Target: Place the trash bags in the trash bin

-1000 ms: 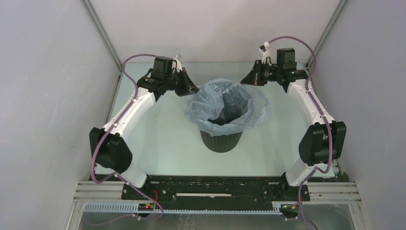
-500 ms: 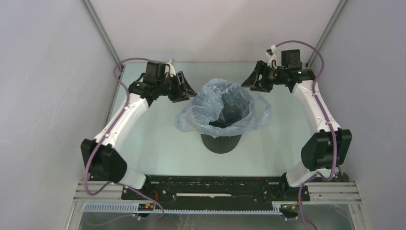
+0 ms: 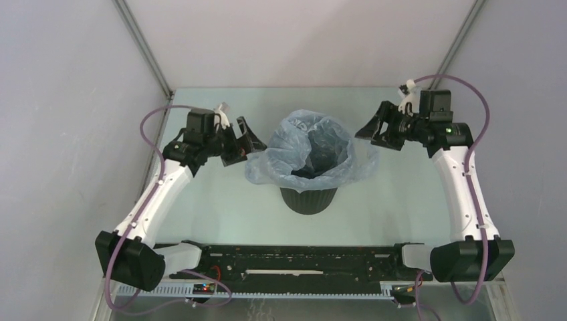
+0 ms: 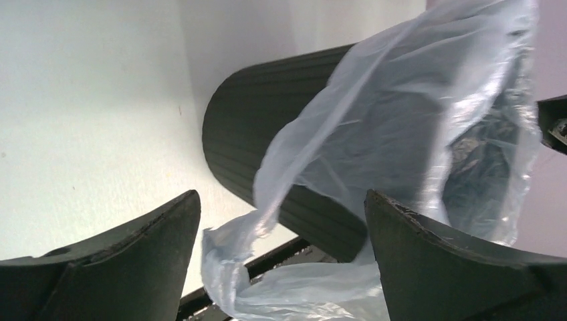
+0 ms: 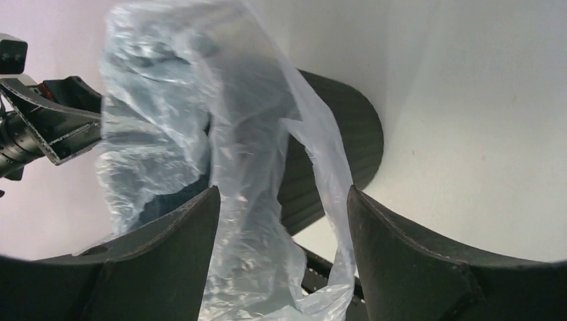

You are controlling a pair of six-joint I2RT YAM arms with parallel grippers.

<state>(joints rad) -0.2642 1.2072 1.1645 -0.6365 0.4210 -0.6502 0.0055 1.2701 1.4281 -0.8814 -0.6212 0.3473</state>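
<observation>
**Top view:** the trash bin (image 3: 307,199) stands at frame centre on the table (image 3: 220,194). The trash bag (image 3: 294,130) lines its mouth and spills over the rim. The left gripper (image 3: 249,142) sits just left of the bag and the right gripper (image 3: 369,127) just right of it, both with jaws spread wide, gripping nothing.

**Left wrist view:** loose film hangs between the parted jaws, with the ribbed bin behind.

**Right wrist view:** film drapes between the parted jaws, unclamped.

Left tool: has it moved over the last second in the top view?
Yes. The left tool has pulled back left and toward the near edge, away from the trash bin, which stands where it was.
</observation>
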